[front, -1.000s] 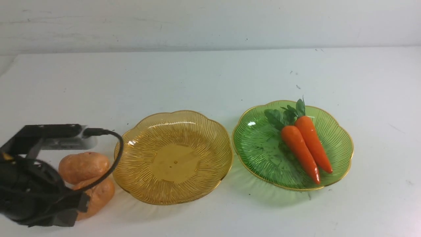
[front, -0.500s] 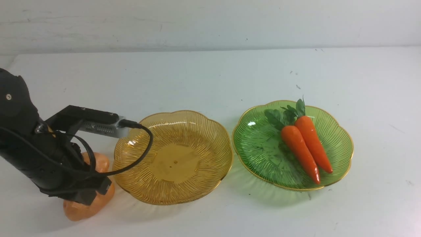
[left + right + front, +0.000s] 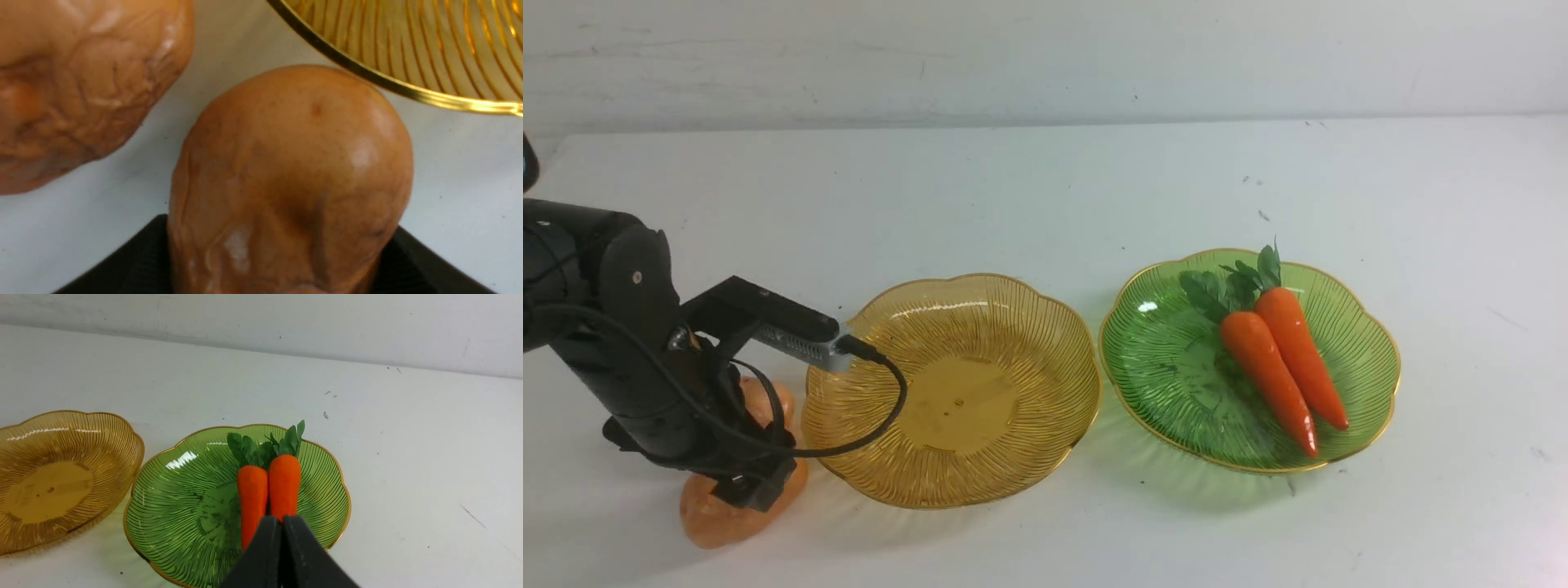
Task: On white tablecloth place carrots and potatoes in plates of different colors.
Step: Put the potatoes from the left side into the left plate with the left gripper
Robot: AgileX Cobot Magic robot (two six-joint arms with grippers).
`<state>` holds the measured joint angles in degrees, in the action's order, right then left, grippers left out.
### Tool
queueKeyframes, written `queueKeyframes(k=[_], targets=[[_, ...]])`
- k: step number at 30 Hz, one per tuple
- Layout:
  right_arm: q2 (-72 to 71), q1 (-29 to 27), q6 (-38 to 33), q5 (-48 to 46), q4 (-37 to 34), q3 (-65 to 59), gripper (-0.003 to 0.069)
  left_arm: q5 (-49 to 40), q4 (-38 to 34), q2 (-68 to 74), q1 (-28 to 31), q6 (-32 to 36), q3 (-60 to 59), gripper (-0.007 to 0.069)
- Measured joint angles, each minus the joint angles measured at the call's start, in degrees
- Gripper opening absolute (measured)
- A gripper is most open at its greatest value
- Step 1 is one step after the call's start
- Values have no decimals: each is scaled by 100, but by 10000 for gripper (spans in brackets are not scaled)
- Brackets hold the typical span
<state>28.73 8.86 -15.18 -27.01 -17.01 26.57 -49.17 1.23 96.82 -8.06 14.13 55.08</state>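
Straddling the near potato (image 3: 286, 175) with the left gripper (image 3: 282, 222): black fingers (image 3: 122, 265) spread wide, one along each flank. Shown that way by the left wrist view alone; cannot tell from it whether clamped or merely touching. In the front view, hidden behind the arm's black body and cable, with only the potato's lower end peeking out on the white tablecloth (image 3: 1013, 188), at 8 o'clock from the amber plate (image 3: 1029, 327). Just past it toward 12 o'clock, a sliver of the far potato (image 3: 772, 398); parted from the near one by a strip of bare cloth in the wrist view, not to be made out from the front. Both on the cloth, outside the plate, the near one's end just beside its rim.

At 3 o'clock from the amber plate, almost rim to rim, the green plate (image 3: 1372, 343), holding both carrots (image 3: 1270, 380) side by side and touching, leaves toward 12 o'clock, tips toward 5 o'clock. Out of the front view altogether: the right gripper (image 3: 282, 522), caught only by its own wrist camera, jaws pressed together with nothing between, raised well above the table and hiding the carrot tips only in that camera's view.
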Motion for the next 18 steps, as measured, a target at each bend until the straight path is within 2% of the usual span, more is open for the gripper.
queueKeyframes(k=[4,6,14,18], targets=[[0,0,0,-10,0,0,-15,-155,-7,7,0,-70,29,424],[0,0,0,-10,0,0,-15,-267,-7,0,-3,-167,29,398],[0,0,0,-10,0,0,-15,-1436,-71,-787,-10,-549,572,389],[0,0,0,-10,0,0,-15,-1795,-493,-1130,-10,-581,1230,389]])
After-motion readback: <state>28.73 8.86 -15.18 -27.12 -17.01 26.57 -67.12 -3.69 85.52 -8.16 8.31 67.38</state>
